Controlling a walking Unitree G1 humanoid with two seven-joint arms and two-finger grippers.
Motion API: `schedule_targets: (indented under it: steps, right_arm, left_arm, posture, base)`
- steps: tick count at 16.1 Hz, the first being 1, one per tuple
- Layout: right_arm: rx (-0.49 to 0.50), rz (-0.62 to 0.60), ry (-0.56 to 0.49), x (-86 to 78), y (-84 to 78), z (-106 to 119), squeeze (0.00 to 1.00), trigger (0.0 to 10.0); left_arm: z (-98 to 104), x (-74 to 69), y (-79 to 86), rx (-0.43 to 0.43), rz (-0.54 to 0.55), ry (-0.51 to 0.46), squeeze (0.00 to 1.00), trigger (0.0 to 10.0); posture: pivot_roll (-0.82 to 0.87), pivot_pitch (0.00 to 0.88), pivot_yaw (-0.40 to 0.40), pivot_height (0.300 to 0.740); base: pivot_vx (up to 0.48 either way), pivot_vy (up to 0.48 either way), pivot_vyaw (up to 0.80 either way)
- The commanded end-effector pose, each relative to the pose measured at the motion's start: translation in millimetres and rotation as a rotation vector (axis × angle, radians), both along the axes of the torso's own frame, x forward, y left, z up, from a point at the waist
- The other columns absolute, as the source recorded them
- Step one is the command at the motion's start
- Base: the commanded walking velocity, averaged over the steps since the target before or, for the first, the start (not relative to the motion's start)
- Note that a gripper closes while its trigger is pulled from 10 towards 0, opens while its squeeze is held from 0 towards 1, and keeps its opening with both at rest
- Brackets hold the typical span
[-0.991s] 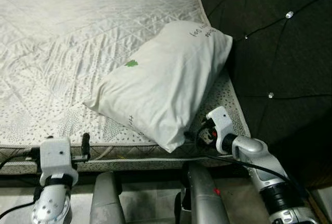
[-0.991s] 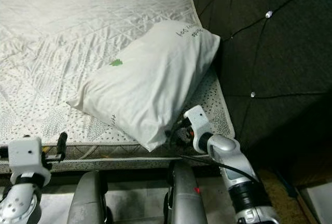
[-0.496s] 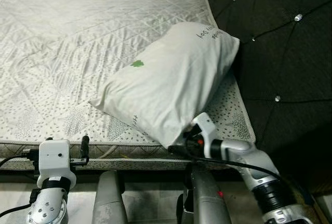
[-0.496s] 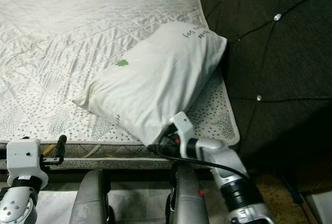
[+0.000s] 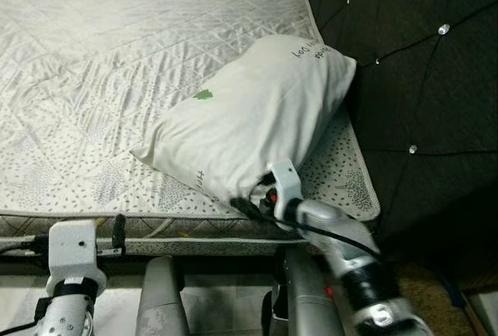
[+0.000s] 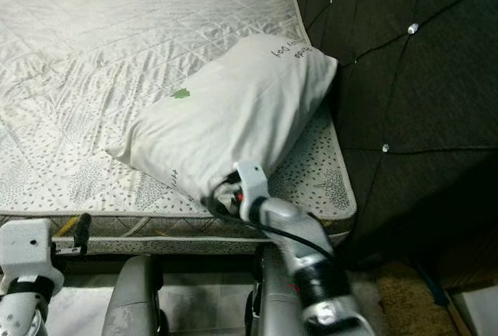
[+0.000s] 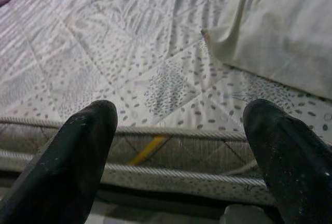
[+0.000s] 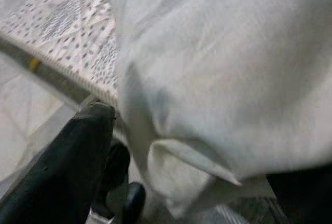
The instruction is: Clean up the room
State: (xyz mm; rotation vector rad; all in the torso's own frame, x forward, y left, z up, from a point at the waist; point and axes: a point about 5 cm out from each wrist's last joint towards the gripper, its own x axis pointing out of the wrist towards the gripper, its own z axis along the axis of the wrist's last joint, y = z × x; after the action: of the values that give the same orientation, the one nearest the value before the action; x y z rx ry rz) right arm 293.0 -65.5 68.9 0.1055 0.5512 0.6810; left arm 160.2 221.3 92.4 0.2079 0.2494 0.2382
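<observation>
Though printed, pillow (image 5: 257,122) lettering stays unreadable.

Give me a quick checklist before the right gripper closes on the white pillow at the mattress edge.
1. Right gripper at the near corner of the white pillow: ok.
2. Pillow corner lies between its black fingers, seen in the right wrist view: ok.
3. Fingers spread wide enough: ok, open.
4. Pillow resting on the quilted grey mattress, nothing lying on top of it: ok.
5. Left gripper open and apart from the pillow, before the mattress edge: ok.
6. Firmness of the grip to come: cannot tell.
</observation>
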Motion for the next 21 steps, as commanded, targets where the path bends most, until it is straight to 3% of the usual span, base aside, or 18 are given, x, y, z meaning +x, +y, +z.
schedule_targets:
  steps: [1, 2, 5, 8, 9, 16, 18, 20, 21]
  right_arm:
    - [0.006, -0.063, -0.064, 9.8, -2.8, 10.8, 0.0, 1.3]
    - [0.02, -0.089, -0.07, 11.6, 1.6, 13.7, 0.0, 0.0]
    - [0.047, -0.188, -0.106, 17.9, 3.2, 19.6, 0.0, 0.0]
    - [0.038, -0.278, -0.128, 22.9, -9.0, 18.6, 0.0, 0.0]
    - [0.006, -0.313, -0.122, 25.7, -16.4, 14.7, 0.0, 0.0]
    - [-0.039, -0.445, -0.169, 38.4, -39.1, 14.4, 0.0, 0.0]
    - [-0.099, -0.599, -0.265, 61.1, -73.6, 36.1, 0.0, 0.0]
    - [-0.158, -0.651, -0.436, 77.3, -95.7, 73.6, 0.0, 0.0]
    - [-0.165, -0.66, -0.473, 80.2, -100.2, 81.9, 0.0, 0.0]
  left_arm:
    - [4.8, -0.6, -1.3, 0.011, 0.007, -0.013, 0.0, 10.0]
    - [5.1, 0.1, -2.0, 0.011, 0.007, -0.013, 0.0, 10.0]
    - [6.0, 3.8, -0.5, 0.023, 0.006, -0.021, 0.0, 10.0]
    - [5.9, 10.1, 0.9, 0.031, -0.001, -0.03, 0.0, 10.0]
    - [8.6, 15.2, -1.9, 0.099, -0.041, -0.046, 0.0, 10.0]
    - [10.9, 32.6, -6.1, 0.063, -0.058, -0.074, 0.0, 10.0]
    - [12.3, 41.6, -8.4, 0.057, -0.074, -0.089, 0.0, 10.0]
    - [11.6, 45.8, -10.2, 0.055, -0.079, -0.09, 0.0, 10.0]
    - [11.2, 46.7, -10.7, 0.054, -0.079, -0.089, 0.0, 10.0]
  posture:
    - [0.16, 0.107, -0.082, 0.592]
    - [0.16, 0.104, -0.083, 0.592]
    - [0.15, 0.093, -0.086, 0.592]
    - [0.14, 0.084, -0.088, 0.592]
    - [0.13, 0.075, -0.093, 0.592]
    - [0.1, 0.074, -0.062, 0.592]
    - [0.09, 0.07, -0.047, 0.592]
    - [0.08, 0.069, -0.041, 0.592]
    - [0.08, 0.069, -0.041, 0.592]
  base:
    - [0.0, 0.0, 0.0]
    - [0.0, 0.0, 0.0]
    - [0.0, 0.0, 0.0]
    - [0.0, 0.0, 0.0]
    - [0.0, 0.0, 0.0]
    - [0.0, 0.0, 0.0]
    - [0.0, 0.0, 0.0]
    - [0.0, 0.0, 0.0]
    - [0.0, 0.0, 0.0]
